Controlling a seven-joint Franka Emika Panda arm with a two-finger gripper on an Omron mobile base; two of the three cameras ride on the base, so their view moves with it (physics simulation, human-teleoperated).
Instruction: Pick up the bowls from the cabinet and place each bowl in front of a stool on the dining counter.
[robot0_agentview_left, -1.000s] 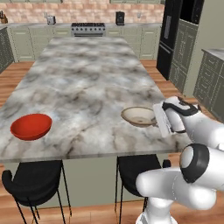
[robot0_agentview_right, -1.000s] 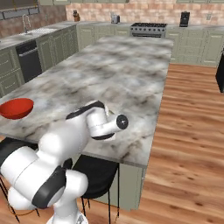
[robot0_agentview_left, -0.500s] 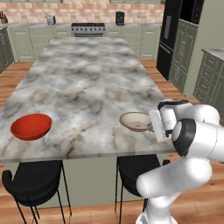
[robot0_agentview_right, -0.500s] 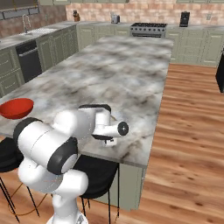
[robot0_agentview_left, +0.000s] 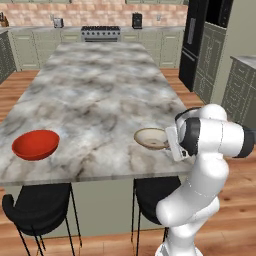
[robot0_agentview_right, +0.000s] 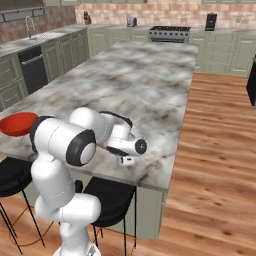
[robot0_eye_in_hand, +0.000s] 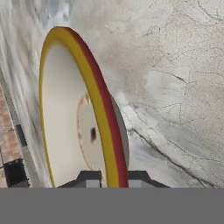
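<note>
Hand view shows the claw (robot0_eye_in_hand: 111, 177) pinching the rim of the cream bowl (robot0_eye_in_hand: 74, 109): one finger tip stands at each side of the rim, and the rim runs up and away from the claw, so the bowl lies straight ahead of the hand, edge-on to the camera. The marble counter (robot0_eye_in_hand: 175, 87) is close behind it.

From the left base view the cream bowl (robot0_agentview_left: 151, 138) sits low at the near edge of the counter (robot0_agentview_left: 95, 95), just beside the white wrist, and it seems to be touching the marble or nearly so; this cannot be told for sure. A black stool (robot0_agentview_left: 152, 197) stands right under this place. The red bowl (robot0_agentview_left: 35, 144) is already on the counter near the same edge, well apart to the left, with the second stool (robot0_agentview_left: 37, 207) below it.

The judgement is that the grasping is almost done. The bowl is in front of its stool, and the coming move is probably to keep the fingers on the rim and lift the bowl off the counter.
</note>
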